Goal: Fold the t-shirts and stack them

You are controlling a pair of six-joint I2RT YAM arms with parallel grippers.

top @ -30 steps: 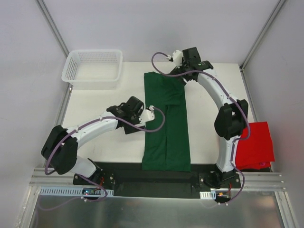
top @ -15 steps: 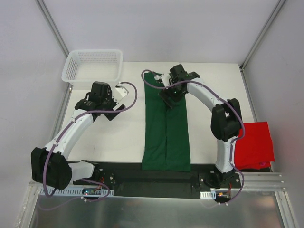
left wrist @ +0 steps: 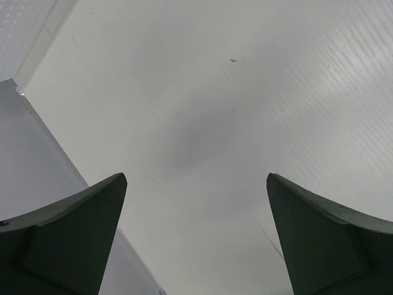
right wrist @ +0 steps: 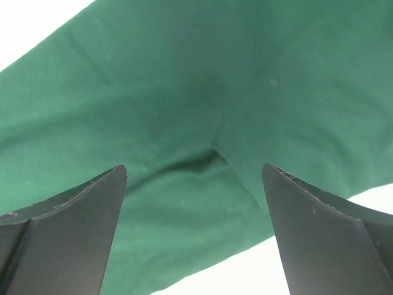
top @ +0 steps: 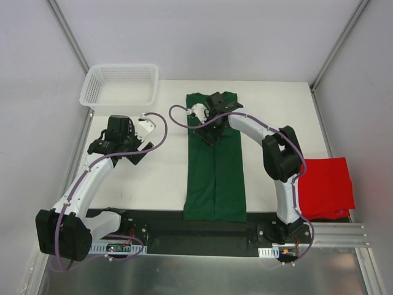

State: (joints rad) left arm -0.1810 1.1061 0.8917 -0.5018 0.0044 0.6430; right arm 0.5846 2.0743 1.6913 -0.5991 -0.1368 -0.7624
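White tabletop [top: 153,178] inside a pale-walled enclosure — a dark green t-shirt [top: 215,178], folded lengthwise into a long strip, runs down the middle of the frame from the far edge to the near edge. Right gripper [right wrist: 193,169] hangs over the strip's upper end, fingers [right wrist: 67,233] spread wide and holding nothing, green cloth filling the view between them. Left gripper [left wrist: 196,181], likewise wide open and empty, hovers above bare table at centre left, well apart from the shirt. A red t-shirt [top: 328,187] lies folded at lower right — a white mesh basket [top: 120,89] sits in the upper left corner.
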